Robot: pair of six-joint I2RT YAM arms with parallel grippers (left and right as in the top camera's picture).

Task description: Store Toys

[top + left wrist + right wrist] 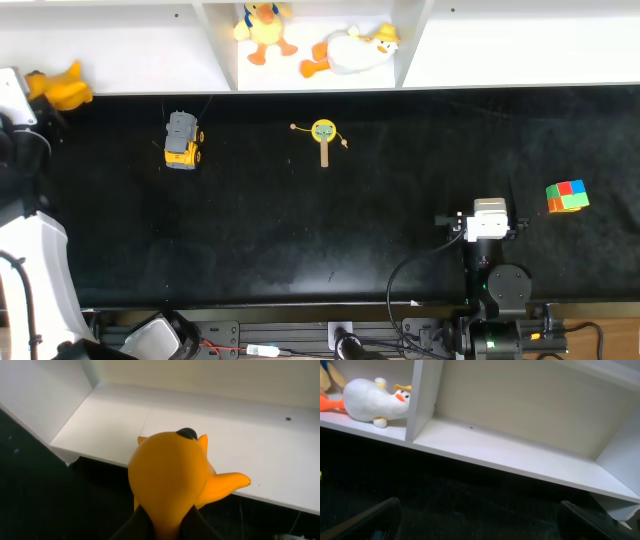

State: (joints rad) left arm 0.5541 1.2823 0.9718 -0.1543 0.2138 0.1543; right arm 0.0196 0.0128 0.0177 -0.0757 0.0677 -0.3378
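- Right hand [488, 222]: raised over the black bench [300, 240], close in front of its own arm base. Fingers spread wide, nothing between them. It faces the right-hand compartment of the white shelf [500, 60].
- Colour cube [566, 196]: on the bench, just right of the right hand and apart from it.
- Yellow toy truck [181, 140]: on the bench, left of middle, short of the shelf's front edge.
- Green disc toy on a wooden stick [323, 135]: mid bench, in front of the middle compartment. Small beads hang off either side; the face on the disc is too small to make out.
- Left hand [167, 529]: at far left, by the front lip of the shelf's left compartment. Fingers clamped on an orange animal toy [172, 477]. The toy's lower part is hidden between the fingers; cannot tell whether it touches the shelf.
- Middle compartment: yellow duck plush [264, 25], head cut off by the top view's edge; beside it a white duck plush [350, 50] lying on its side.
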